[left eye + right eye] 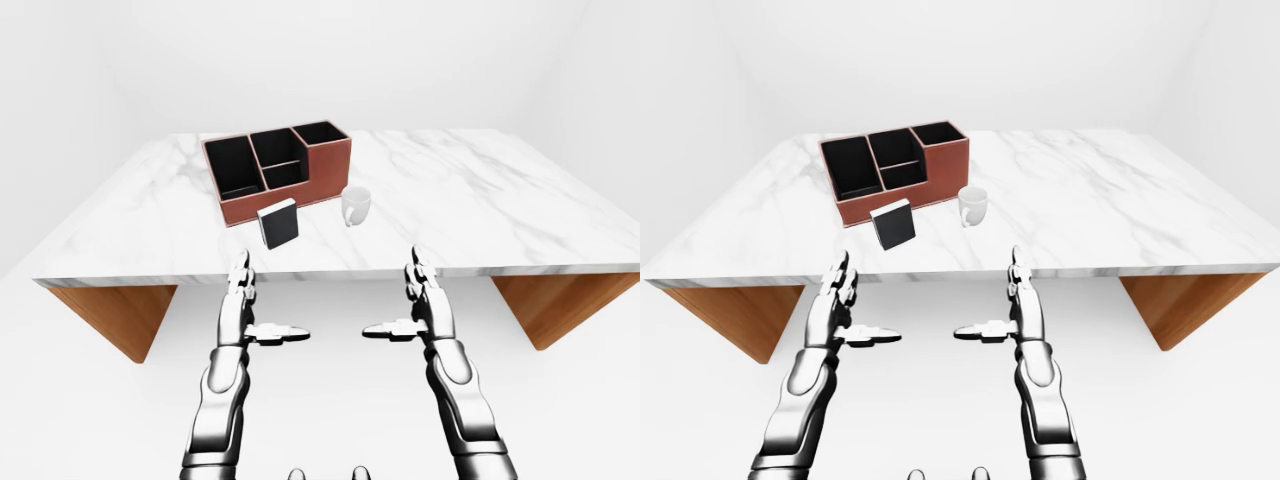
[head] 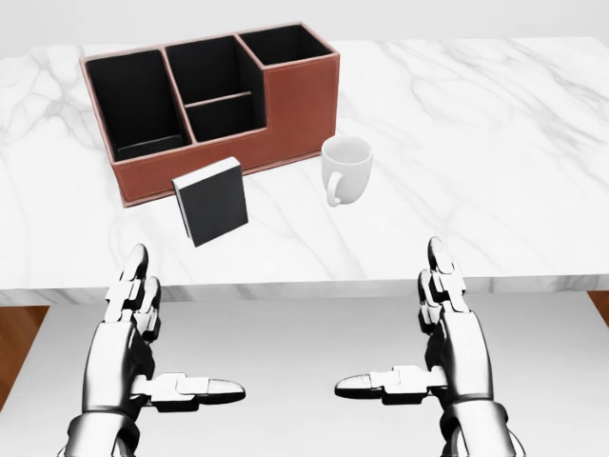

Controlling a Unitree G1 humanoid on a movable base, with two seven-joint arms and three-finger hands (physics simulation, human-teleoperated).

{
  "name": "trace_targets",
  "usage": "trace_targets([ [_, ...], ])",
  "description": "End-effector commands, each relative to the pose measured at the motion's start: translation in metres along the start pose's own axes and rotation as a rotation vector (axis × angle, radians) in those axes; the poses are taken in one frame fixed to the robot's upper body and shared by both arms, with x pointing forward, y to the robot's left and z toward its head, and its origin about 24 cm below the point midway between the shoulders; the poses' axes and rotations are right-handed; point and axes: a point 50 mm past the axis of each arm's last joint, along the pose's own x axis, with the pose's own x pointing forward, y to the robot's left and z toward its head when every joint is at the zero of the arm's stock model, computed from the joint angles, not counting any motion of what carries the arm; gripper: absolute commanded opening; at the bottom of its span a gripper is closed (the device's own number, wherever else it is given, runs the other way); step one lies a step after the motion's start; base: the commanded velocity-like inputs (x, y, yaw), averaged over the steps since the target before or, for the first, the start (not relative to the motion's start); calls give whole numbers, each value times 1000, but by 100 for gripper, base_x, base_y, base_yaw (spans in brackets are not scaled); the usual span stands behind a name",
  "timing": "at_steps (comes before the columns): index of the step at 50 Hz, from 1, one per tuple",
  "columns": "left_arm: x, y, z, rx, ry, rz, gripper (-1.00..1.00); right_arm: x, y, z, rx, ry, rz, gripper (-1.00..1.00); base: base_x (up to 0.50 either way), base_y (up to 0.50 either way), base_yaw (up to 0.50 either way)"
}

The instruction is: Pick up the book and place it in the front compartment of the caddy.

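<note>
Head view shows my left hand point(image 2: 143, 333) and right hand point(image 2: 433, 328) spread empty below the white marble tabletop point(image 2: 476, 143), the black book point(image 2: 211, 201) upright just beside the reddish-brown leather caddy point(image 2: 295, 109), whose dark compartments look bare, white mug point(image 2: 345, 168) nearby.
</note>
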Motion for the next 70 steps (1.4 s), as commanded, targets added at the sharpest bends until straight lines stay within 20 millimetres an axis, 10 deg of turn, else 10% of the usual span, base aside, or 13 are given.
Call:
trace_targets([
  [1,0,6,0,6,1,-3,100,0,-7,0,3,4,-1,100,0,0,0],
  [70,-8,22,95,24,-355,17,100,-21,-15,99,32,-384,6,100,0,13,0],
])
